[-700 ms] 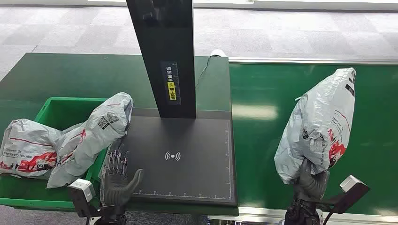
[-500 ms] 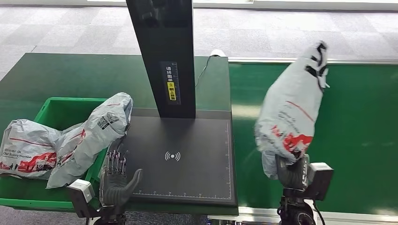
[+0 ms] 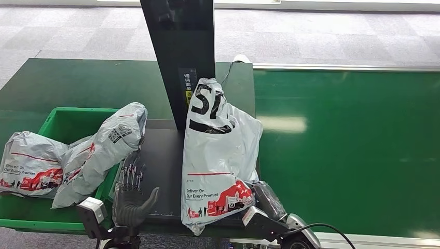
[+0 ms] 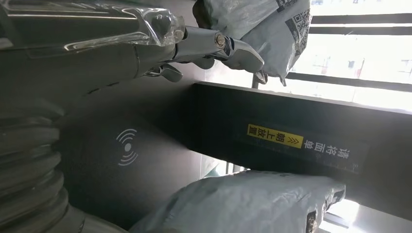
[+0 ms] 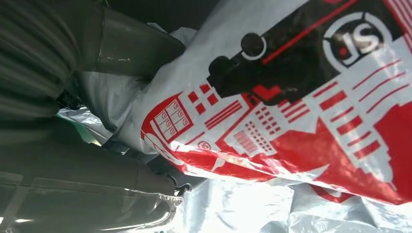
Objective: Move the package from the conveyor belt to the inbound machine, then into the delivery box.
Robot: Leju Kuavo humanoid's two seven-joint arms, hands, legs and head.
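A white plastic package point(image 3: 218, 150) with red and black print hangs over the inbound machine's dark scan plate point(image 3: 163, 155). My right hand point(image 3: 264, 199) grips its lower corner; up close the thumb lies against the package point(image 5: 291, 97). The green conveyor belt point(image 3: 353, 145) lies bare to the right. At the left, the green delivery box point(image 3: 62, 124) holds two grey packages point(image 3: 104, 150). My left hand point(image 3: 131, 199) waits at the plate's near left corner, fingers spread and holding nothing. Its wrist view shows the fingers point(image 4: 214, 43) above the scan plate point(image 4: 126, 145) and a grey package point(image 4: 252, 204).
The machine's black post point(image 3: 181, 57) with a yellow label rises behind the plate, right behind the held package. A green tabletop point(image 3: 78, 83) surrounds the box. Grey carpet floor point(image 3: 311, 36) lies beyond.
My right hand has swung the package left, off the conveyor belt and over the scan plate. The package now shows its white printed side. The left hand has stayed in place.
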